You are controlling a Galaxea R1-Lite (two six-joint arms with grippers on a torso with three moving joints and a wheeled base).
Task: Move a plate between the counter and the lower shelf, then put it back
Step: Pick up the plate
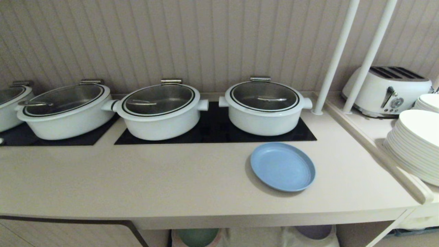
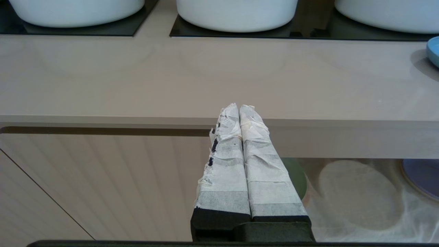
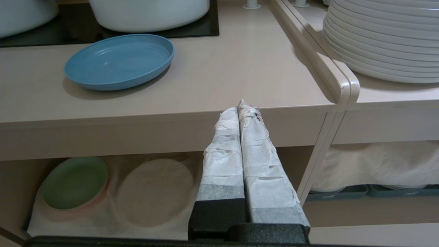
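At the left of the head view, white pots with glass lids [image 1: 65, 109] stand on black glass panels [image 1: 214, 132] set into the counter [image 1: 171, 181]. A further pot [image 1: 264, 106] occupies the centre right. The plate [image 1: 282, 166] — light blue, round, with a shallow rim — lies flat on the bare counter in the lower centre right of that frame, just in front of the right-hand panel and touching neither it nor any pot. Two white poles [image 1: 337, 51] rise at upper right, one from the counter and the other from a side surface carrying a white toaster [image 1: 387, 90] and a stack of white plates [image 1: 413, 144].

Neither arm appears in the head view. In the left wrist view the left gripper [image 2: 239, 109] sits at frame centre, level with the counter's front edge, its tape-wrapped fingers pressed together and holding nothing. In the right wrist view the right gripper [image 3: 241, 107] is likewise closed and empty, at frame centre, well apart from the plate.

Below the counter, the lower shelf [image 3: 154, 195] carries a wrinkled white cloth — a green plate [image 3: 75, 181] rests on it at lower left of the right wrist frame. A purple plate [image 2: 423, 176] shows at the right edge of the left wrist frame.
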